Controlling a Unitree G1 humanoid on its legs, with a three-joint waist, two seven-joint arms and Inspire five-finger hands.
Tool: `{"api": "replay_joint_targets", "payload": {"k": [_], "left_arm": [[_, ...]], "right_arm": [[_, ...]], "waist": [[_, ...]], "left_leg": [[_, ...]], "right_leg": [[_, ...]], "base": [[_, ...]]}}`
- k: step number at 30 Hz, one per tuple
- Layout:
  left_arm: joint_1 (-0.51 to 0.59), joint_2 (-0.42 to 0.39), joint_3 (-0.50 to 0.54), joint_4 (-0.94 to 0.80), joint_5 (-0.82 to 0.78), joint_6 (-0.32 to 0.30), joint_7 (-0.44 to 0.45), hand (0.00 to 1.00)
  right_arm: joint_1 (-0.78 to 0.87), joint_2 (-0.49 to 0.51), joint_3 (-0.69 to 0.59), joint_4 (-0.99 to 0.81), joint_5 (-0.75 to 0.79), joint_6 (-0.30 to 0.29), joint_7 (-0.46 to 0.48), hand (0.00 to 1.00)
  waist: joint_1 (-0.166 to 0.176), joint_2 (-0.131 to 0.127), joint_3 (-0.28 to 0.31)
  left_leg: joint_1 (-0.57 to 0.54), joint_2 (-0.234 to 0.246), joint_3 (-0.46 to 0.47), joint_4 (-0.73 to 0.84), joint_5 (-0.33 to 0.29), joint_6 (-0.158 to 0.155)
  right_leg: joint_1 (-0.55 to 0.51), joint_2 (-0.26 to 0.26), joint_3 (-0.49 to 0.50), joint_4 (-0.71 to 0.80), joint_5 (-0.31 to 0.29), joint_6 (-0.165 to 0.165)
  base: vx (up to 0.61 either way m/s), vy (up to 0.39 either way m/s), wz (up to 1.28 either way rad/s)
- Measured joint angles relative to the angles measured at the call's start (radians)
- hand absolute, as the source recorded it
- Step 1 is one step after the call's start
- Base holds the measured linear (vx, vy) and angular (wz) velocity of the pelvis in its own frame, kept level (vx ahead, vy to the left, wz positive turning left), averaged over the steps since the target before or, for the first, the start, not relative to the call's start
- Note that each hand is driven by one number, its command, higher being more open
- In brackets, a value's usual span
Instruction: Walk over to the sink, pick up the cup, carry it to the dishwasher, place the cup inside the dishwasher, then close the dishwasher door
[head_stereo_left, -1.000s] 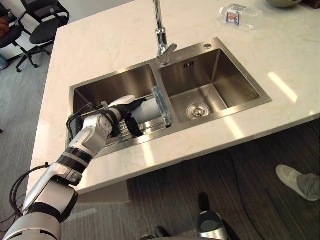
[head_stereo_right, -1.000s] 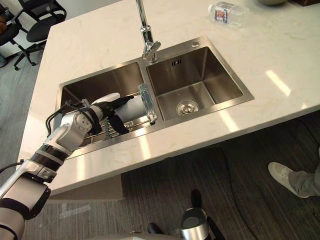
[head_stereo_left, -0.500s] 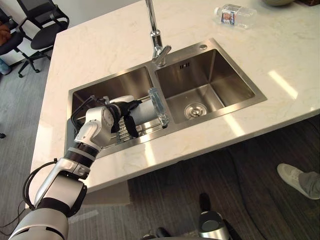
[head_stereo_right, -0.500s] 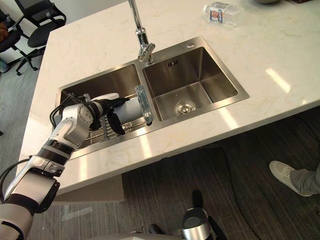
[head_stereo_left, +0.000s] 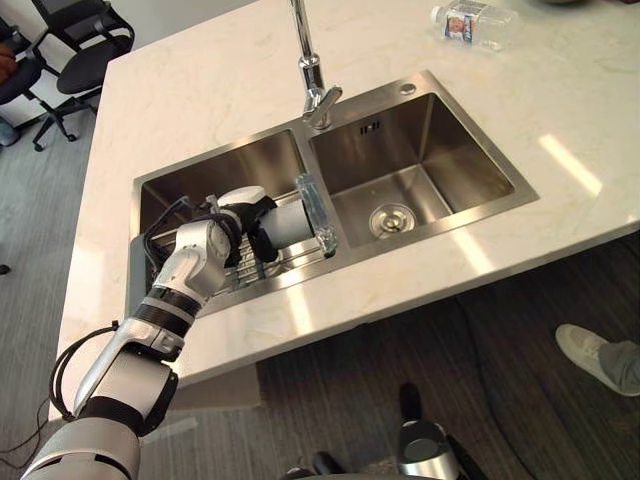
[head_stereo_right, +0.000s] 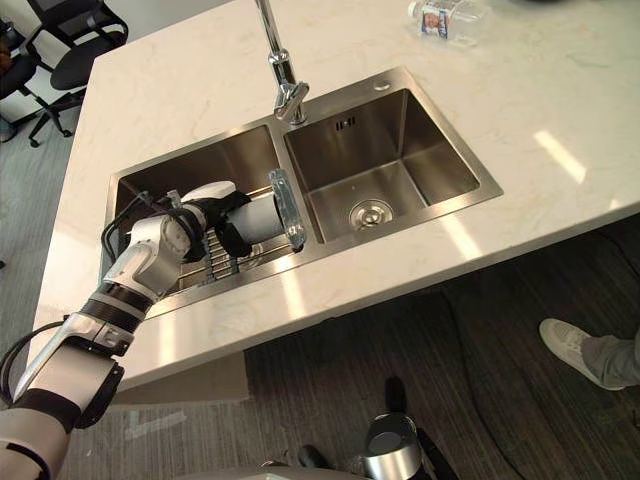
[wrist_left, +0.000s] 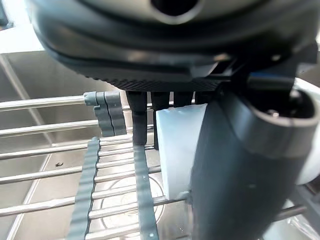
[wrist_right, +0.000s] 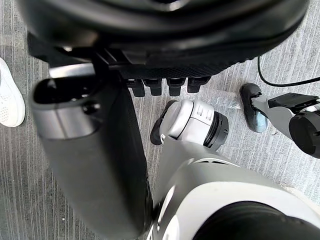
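A pale cup (head_stereo_left: 292, 222) lies on its side on a wire rack (head_stereo_left: 238, 277) in the left basin of the steel sink (head_stereo_left: 352, 268). A clear thick object stands at its end toward the divider between the basins. My left hand (head_stereo_left: 248, 226) reaches down into that basin and is closing on the cup's other end. In the left wrist view the cup (wrist_left: 180, 150) shows white between the dark thumb (wrist_left: 240, 165) and the fingers (wrist_left: 137, 117) curled behind it, above the rack (wrist_left: 115, 170). My right hand (wrist_right: 90, 150) hangs over the grey floor, holding nothing.
A tall faucet (head_stereo_left: 312, 70) rises behind the divider. The right basin (head_stereo_left: 420, 170) holds only its drain. A water bottle (head_stereo_left: 475, 22) lies on the far marble counter (head_stereo_left: 180, 110). Office chairs (head_stereo_left: 80, 50) stand at the far left. A person's shoe (head_stereo_left: 590, 355) is on the floor at right.
My left hand has closed further round the cup's end and moved down a little. The camera has shifted slightly.
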Motion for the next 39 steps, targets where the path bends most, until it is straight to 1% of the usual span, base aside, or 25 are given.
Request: {"api": "replay_joint_targets", "payload": {"k": [2,4,6,8,11,13,16,17,19,20,22,23,24,25,27,28,30,32,33,34,36,37,38,39], "left_arm": [[0.012,0.004,-0.002,-0.001,-0.037,-0.024,0.037,0.0],[0.024,0.004,-0.008,-0.002,-0.062,-0.034,0.075,0.0],[0.034,0.002,-0.012,0.001,-0.072,-0.053,0.113,0.0],[0.042,0.002,-0.016,0.003,-0.085,-0.064,0.138,0.0],[0.056,0.002,-0.04,0.003,-0.115,-0.097,0.202,0.0],[0.071,0.002,-0.046,0.004,-0.163,-0.122,0.253,0.0],[0.109,0.005,-0.048,0.0,-0.28,-0.181,0.352,0.0],[0.117,0.008,-0.048,-0.004,-0.298,-0.192,0.367,0.0],[0.157,0.029,-0.046,-0.043,-0.355,-0.242,0.423,0.0],[0.185,0.041,-0.046,-0.073,-0.374,-0.262,0.437,0.0],[0.241,0.071,-0.042,-0.15,-0.39,-0.305,0.446,0.0],[0.287,0.086,-0.012,-0.204,-0.394,-0.342,0.453,0.0],[0.325,0.088,0.033,-0.25,-0.405,-0.376,0.478,0.0],[0.34,0.092,0.055,-0.275,-0.409,-0.391,0.489,0.0],[0.403,0.132,0.157,-0.37,-0.417,-0.451,0.525,0.0],[0.419,0.142,0.186,-0.395,-0.418,-0.462,0.533,0.0],[0.47,0.159,0.273,-0.483,-0.447,-0.496,0.559,0.0],[0.544,0.159,0.352,-0.572,-0.499,-0.53,0.572,0.0],[0.585,0.155,0.383,-0.612,-0.555,-0.545,0.576,0.0],[0.593,0.153,0.389,-0.619,-0.565,-0.546,0.576,0.0],[0.668,0.089,0.461,-0.658,-0.688,-0.56,0.584,0.0],[0.705,0.025,0.518,-0.654,-0.739,-0.56,0.605,0.0],[0.712,0.011,0.532,-0.653,-0.748,-0.56,0.612,0.0],[0.734,-0.04,0.582,-0.651,-0.785,-0.56,0.639,0.0]], "right_arm": [[0.001,-0.004,0.012,0.001,0.0,-0.004,0.0,1.0],[0.001,-0.009,0.02,0.0,0.0,-0.008,0.0,1.0],[0.001,-0.009,0.023,0.001,0.0,-0.014,0.0,1.0],[0.002,-0.009,0.028,0.001,0.0,-0.021,0.0,1.0],[0.006,-0.009,0.03,0.0,0.0,-0.033,0.001,1.0],[0.008,-0.009,0.031,0.0,-0.001,-0.036,0.001,1.0],[0.014,-0.01,0.038,-0.008,-0.001,-0.039,0.0,1.0],[0.015,-0.009,0.041,-0.012,-0.001,-0.039,0.0,1.0],[0.016,-0.011,0.056,-0.02,-0.001,-0.038,-0.006,1.0],[0.019,-0.011,0.06,-0.021,-0.001,-0.037,-0.007,1.0],[0.024,-0.014,0.059,-0.022,-0.001,-0.033,-0.012,1.0],[0.031,-0.022,0.058,-0.021,-0.003,-0.028,-0.018,1.0],[0.036,-0.03,0.053,-0.019,-0.011,-0.022,-0.021,1.0],[0.036,-0.032,0.048,-0.016,-0.014,-0.018,-0.021,1.0],[0.037,-0.043,0.027,0.005,-0.042,-0.011,-0.019,1.0],[0.036,-0.047,0.024,0.011,-0.046,-0.011,-0.018,1.0],[0.036,-0.045,-0.012,0.035,-0.071,-0.009,-0.011,1.0],[0.035,-0.037,-0.034,0.055,-0.089,-0.009,-0.004,1.0],[0.033,-0.028,-0.048,0.063,-0.09,-0.009,-0.004,1.0],[0.032,-0.026,-0.052,0.064,-0.09,-0.009,-0.004,1.0],[0.025,-0.004,-0.081,0.067,-0.089,-0.006,-0.007,1.0],[0.021,0.009,-0.098,0.066,-0.101,-0.003,-0.007,1.0],[0.02,0.011,-0.103,0.066,-0.108,-0.002,-0.007,1.0],[0.018,0.02,-0.124,0.066,-0.129,0.001,-0.009,1.0]], "waist": [[0.005,-0.001,0.001],[0.006,-0.002,0.001],[0.006,-0.002,0.002],[0.005,-0.002,0.002],[0.007,-0.003,0.002],[0.008,-0.003,0.002],[0.015,-0.002,0.001],[0.017,-0.001,0.0],[0.026,-0.007,0.003],[0.032,-0.011,0.002],[0.054,-0.015,0.0],[0.076,-0.018,-0.002],[0.101,-0.019,-0.002],[0.112,-0.019,-0.002],[0.15,-0.022,-0.005],[0.158,-0.023,-0.008],[0.192,-0.037,-0.025],[0.223,-0.063,-0.05],[0.233,-0.074,-0.063],[0.234,-0.076,-0.065],[0.264,-0.106,-0.08],[0.272,-0.119,-0.087],[0.275,-0.122,-0.089],[0.278,-0.132,-0.093]], "left_leg": [[0.0,-0.002,-0.001,0.0,0.0,0.0],[-0.001,-0.002,-0.005,0.0,0.0,0.0],[-0.003,-0.002,-0.011,0.0,0.0,0.0],[-0.004,-0.001,-0.017,0.0,0.0,0.0],[-0.004,0.002,-0.033,-0.001,0.0,0.0],[-0.006,0.003,-0.048,-0.004,0.001,-0.002],[-0.007,0.004,-0.066,-0.008,0.001,-0.002],[-0.008,0.003,-0.069,-0.008,0.002,-0.002],[-0.016,0.0,-0.083,-0.008,0.003,-0.002],[-0.021,-0.002,-0.091,-0.008,0.004,-0.001],[-0.031,-0.009,-0.116,-0.008,0.012,0.004],[-0.038,-0.02,-0.129,-0.008,0.023,0.013],[-0.045,-0.031,-0.149,-0.008,0.034,0.02],[-0.048,-0.037,-0.164,-0.008,0.04,0.025],[-0.052,-0.049,-0.198,-0.006,0.052,0.032],[-0.052,-0.051,-0.208,-0.006,0.053,0.033],[-0.055,-0.06,-0.235,-0.008,0.054,0.034],[-0.055,-0.075,-0.258,-0.02,0.053,0.036],[-0.055,-0.082,-0.274,-0.032,0.048,0.043],[-0.055,-0.083,-0.275,-0.034,0.048,0.045],[-0.055,-0.1,-0.281,-0.039,0.049,0.054],[-0.056,-0.109,-0.282,-0.038,0.046,0.059],[-0.056,-0.11,-0.282,-0.038,0.045,0.06],[-0.059,-0.115,-0.284,-0.036,0.042,0.063]], "right_leg": [[0.0,0.0,-0.001,0.0,0.0,0.0],[0.002,-0.003,-0.004,0.0,-0.006,0.007],[0.005,-0.005,-0.011,0.0,-0.013,0.0],[0.007,-0.006,-0.018,0.0,-0.014,0.0],[0.017,-0.006,-0.036,0.0,-0.021,0.001],[0.023,-0.006,-0.051,0.0,-0.022,0.006],[0.033,-0.006,-0.071,0.001,-0.02,0.005],[0.035,-0.006,-0.075,0.003,-0.02,0.005],[0.039,-0.007,-0.09,0.007,-0.019,0.005],[0.038,-0.009,-0.1,0.007,-0.019,0.005],[0.042,-0.016,-0.13,0.007,-0.019,0.005],[0.042,-0.027,-0.139,0.008,-0.02,0.005],[0.042,-0.036,-0.151,0.012,-0.022,0.008],[0.042,-0.042,-0.159,0.019,-0.026,0.012],[0.037,-0.068,-0.189,0.079,-0.06,0.017],[0.033,-0.077,-0.197,0.102,-0.073,0.018],[0.009,-0.11,-0.223,0.192,-0.126,0.026],[-0.022,-0.149,-0.238,0.276,-0.182,0.028],[-0.03,-0.162,-0.251,0.306,-0.197,0.035],[-0.031,-0.164,-0.253,0.31,-0.198,0.035],[-0.041,-0.188,-0.252,0.336,-0.202,0.037],[-0.043,-0.197,-0.25,0.342,-0.201,0.039],[-0.043,-0.199,-0.25,0.344,-0.201,0.039],[-0.046,-0.205,-0.249,0.354,-0.202,0.04]], "base": [[-0.01,0.002,0.02],[-0.03,0.005,0.05],[-0.04,0.005,0.08],[-0.02,-0.002,0.1],[0.0,-0.008,0.17],[0.02,-0.008,0.19],[0.04,-0.003,0.18],[0.04,0.004,0.18],[0.03,0.007,0.16],[0.01,0.008,0.24],[0.0,0.011,0.29],[-0.02,0.02,0.3],[-0.02,0.018,0.33],[-0.05,0.034,0.41],[-0.06,0.051,0.47],[-0.06,0.044,0.49],[-0.06,0.038,0.44],[-0.06,0.047,0.4],[-0.05,0.058,0.35],[-0.03,0.057,0.28],[-0.03,0.082,0.1],[-0.02,0.075,0.01],[-0.01,0.068,0.03],[0.01,0.041,0.07]]}}
